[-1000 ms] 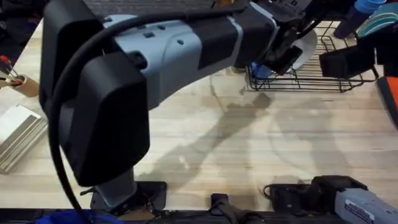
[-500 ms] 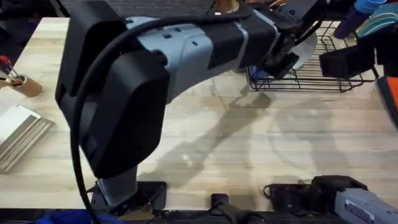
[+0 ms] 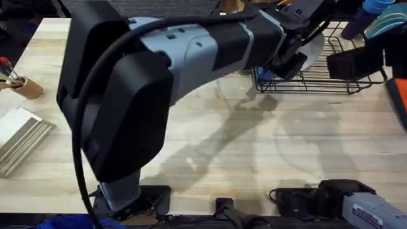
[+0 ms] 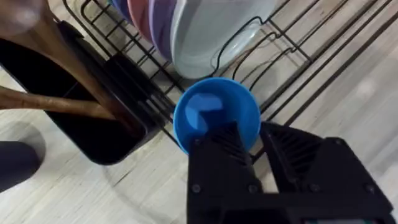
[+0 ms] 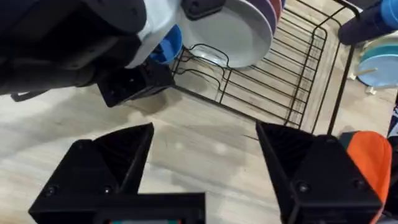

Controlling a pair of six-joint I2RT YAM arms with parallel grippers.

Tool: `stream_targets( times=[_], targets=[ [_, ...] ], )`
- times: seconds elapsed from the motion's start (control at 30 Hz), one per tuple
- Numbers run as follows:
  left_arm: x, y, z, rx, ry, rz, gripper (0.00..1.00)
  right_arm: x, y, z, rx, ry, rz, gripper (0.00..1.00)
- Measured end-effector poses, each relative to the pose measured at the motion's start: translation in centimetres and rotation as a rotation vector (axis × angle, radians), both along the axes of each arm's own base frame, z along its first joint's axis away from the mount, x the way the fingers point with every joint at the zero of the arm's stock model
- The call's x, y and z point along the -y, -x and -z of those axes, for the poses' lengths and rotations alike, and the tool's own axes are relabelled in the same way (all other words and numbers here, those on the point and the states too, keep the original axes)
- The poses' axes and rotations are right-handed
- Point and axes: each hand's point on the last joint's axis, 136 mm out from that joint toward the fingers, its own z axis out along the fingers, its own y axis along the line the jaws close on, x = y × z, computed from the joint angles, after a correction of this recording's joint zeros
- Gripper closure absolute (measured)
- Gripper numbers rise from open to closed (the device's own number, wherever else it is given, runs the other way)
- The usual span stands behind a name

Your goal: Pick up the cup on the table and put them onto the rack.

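- Light blue cup [image 4: 214, 118], centre frame, looks light, stiff, slick plastic; left gripper [image 4: 252, 146] is opening at its rim, apparently over the rack [image 4: 298, 56].
- Right gripper [image 5: 202, 155] spread, empty.

Bright, even light; blurred foreground arm [image 3: 146, 76]

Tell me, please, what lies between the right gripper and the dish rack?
In the right wrist view, bare wooden table separates the right gripper from the rack; nothing stands on that stretch.
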Motion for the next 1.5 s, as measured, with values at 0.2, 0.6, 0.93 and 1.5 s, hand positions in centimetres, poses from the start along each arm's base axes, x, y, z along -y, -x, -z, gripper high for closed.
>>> stream_targets(
  times=[0.2,0.6,0.93,1.5],
  targets=[
    [0.0,0.0,0.0,0.000,0.000,0.000,0.703,0.0,0.0,0.0,0.001,0.000,0.000,0.005],
    [-0.2,0.2,0.2,-0.010,-0.011,0.001,0.605,0.0,-0.1,-0.1,0.004,0.000,0.000,0.004],
    [-0.9,1.0,1.0,-0.049,-0.048,0.004,0.590,0.0,-0.1,-0.1,0.004,0.000,0.000,0.005],
    [-1.6,1.6,-0.1,-0.058,-0.047,0.000,0.552,0.0,-0.1,-0.1,0.004,0.000,0.000,0.005]
  ],
)
